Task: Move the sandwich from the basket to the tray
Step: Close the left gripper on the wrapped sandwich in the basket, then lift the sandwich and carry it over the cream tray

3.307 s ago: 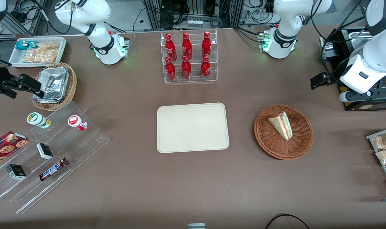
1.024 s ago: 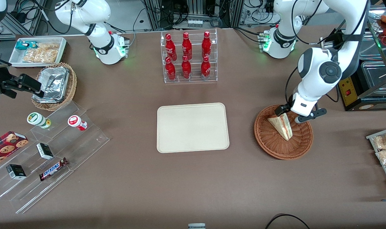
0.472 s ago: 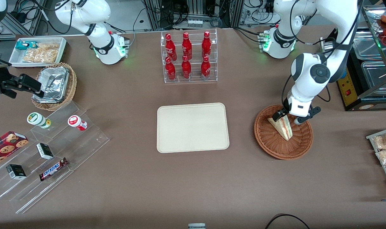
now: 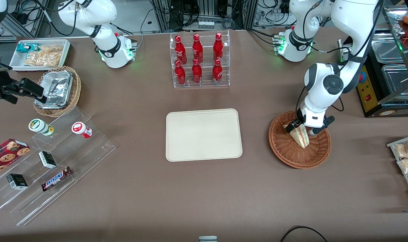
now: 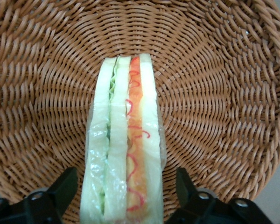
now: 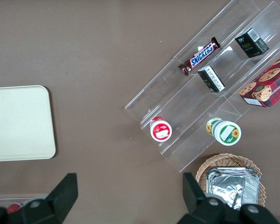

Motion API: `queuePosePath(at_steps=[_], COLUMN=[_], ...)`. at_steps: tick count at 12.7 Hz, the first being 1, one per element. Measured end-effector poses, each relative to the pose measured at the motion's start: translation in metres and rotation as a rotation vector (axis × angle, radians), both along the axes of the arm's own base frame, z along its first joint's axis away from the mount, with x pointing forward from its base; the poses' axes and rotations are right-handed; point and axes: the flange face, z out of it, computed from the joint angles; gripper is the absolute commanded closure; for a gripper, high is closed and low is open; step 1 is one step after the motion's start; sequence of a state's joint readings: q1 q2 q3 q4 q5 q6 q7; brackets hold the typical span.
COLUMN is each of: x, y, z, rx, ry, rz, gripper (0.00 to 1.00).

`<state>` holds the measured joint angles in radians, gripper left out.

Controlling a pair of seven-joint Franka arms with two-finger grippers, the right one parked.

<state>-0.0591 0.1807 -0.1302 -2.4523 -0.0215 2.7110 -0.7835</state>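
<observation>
The tray (image 4: 204,135) at the middle of the counter (image 4: 204,195) has nothing on it. At its 3 o'clock, the sandwich (image 4: 300,135) lies in the basket (image 4: 299,158); the claw (image 4: 301,129) straddles it, wide, not gripping. Grasp, carry and placing remain.

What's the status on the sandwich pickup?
Gripper open, straddling sandwich in basket. Sandwich not lifted. Tray bare, path unobstructed.
</observation>
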Motion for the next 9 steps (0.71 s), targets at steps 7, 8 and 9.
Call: queuePosePath(at_steps=[7,8,9], x=[0.01,0.008,0.008], y=[-0.009,-0.018,-0.032], z=[0.018,0.022,0.029], rx=[0.02,0.025,0.029], ry=[-0.034,-0.013,0.025], rz=[-0.163,-0.228,-0.285], gripper=[0.92,0.93,0.93])
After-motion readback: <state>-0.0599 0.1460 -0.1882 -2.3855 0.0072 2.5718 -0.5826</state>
